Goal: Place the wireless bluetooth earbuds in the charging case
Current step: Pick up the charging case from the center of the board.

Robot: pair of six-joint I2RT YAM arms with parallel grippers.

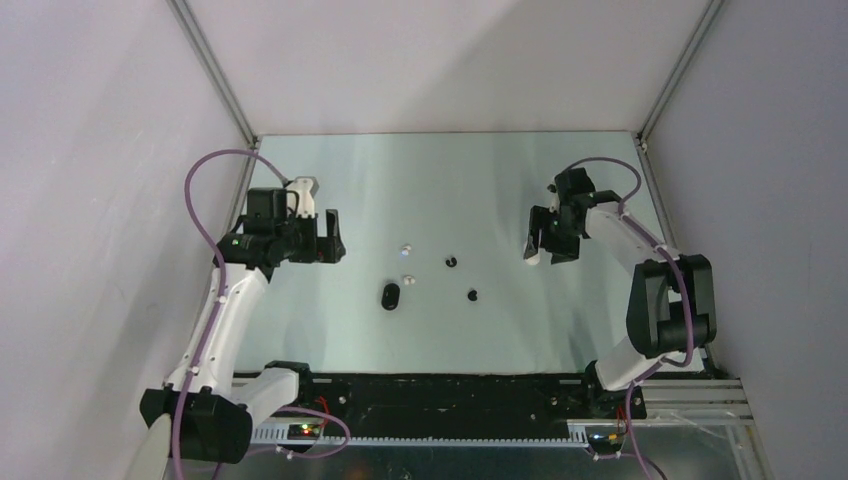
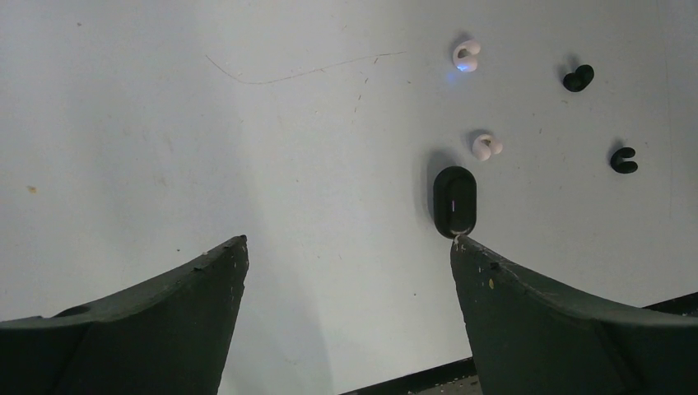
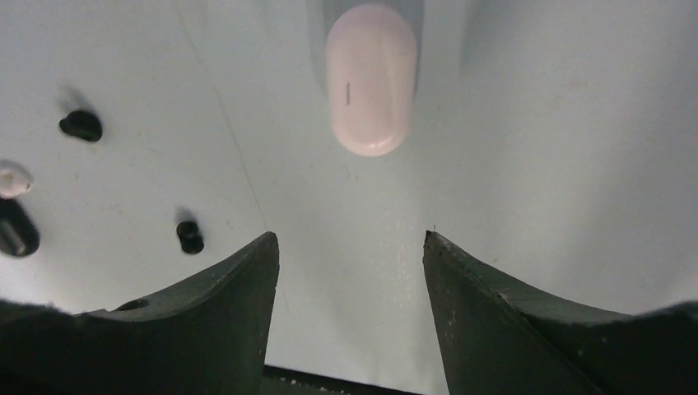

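Risk ahead: left fingers [image 2: 165, 313] gape wide and right fingers [image 3: 189, 313] part open, both empty, the black charging case [image 2: 454, 202] lies apparently shut on the table [image 1: 560, 330] beside loose earbuds [image 2: 486, 146], and those tiny buds could squirt from a pinch.

- Soft, even light fills the overhead view. The bench [image 1: 560, 330] carries a pale brushed sheen, brightest across the middle of the frame, with no hard glare.
- The enclosure walls [image 1: 90, 150] read flat lilac-grey, and a diagonal break in tone crosses the back wall at upper centre.
- In the left wrist view the left part of the bench is dimmer than the right. The charging case [image 2: 454, 202] and the earbuds [image 2: 486, 146] throw short, soft shadows toward upper left, and a faint blue glow sits under the uppermost white bud.
- In the right wrist view the white case [image 3: 370, 78] looks soft-edged with a pinkish cast, its shadow running to the top edge.
- The jaws at the bottom of both wrist views are near-black, with most detail lost.
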